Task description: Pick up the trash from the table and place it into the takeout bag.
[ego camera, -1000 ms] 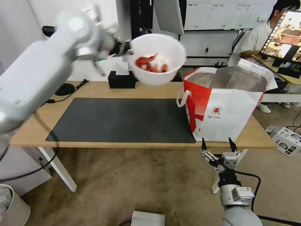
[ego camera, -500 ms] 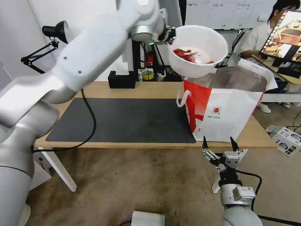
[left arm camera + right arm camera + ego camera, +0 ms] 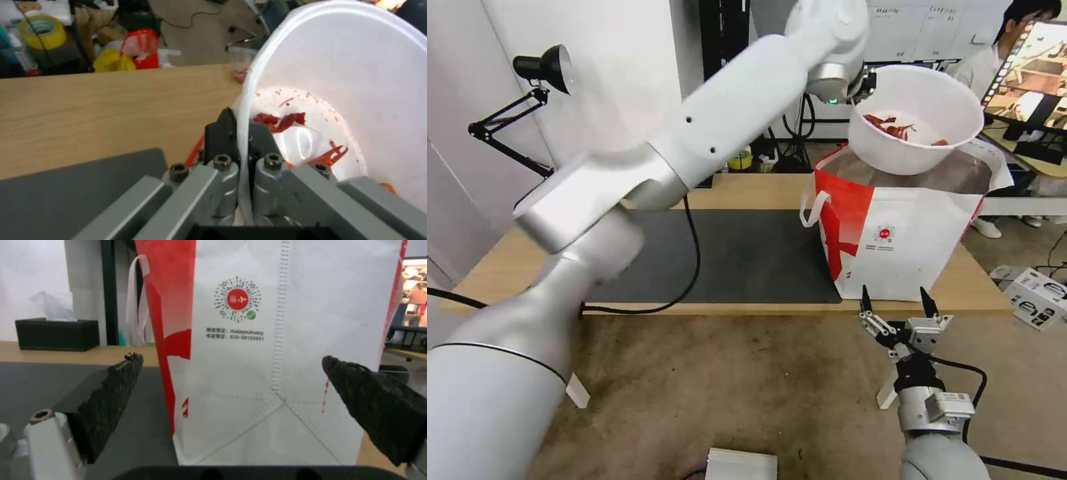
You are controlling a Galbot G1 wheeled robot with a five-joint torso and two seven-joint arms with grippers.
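Light-wood table (image 3: 747,190): takeout bag (image 3: 907,233) stood open at its right end. White bowl (image 3: 917,123) of red scraps is pinched by the rim in the left gripper (image 3: 238,140), held over the bag mouth, presumably for release. Right gripper (image 3: 896,308) is parked wide open, empty, before the bag.

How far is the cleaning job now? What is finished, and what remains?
The dark mat on the table carries no trash, so earlier pieces look cleared. In hand: the left gripper pinches the rim of the white bowl of red scraps, held above the takeout bag. Left: putting the bowl inside. The right gripper hangs open before the table edge.
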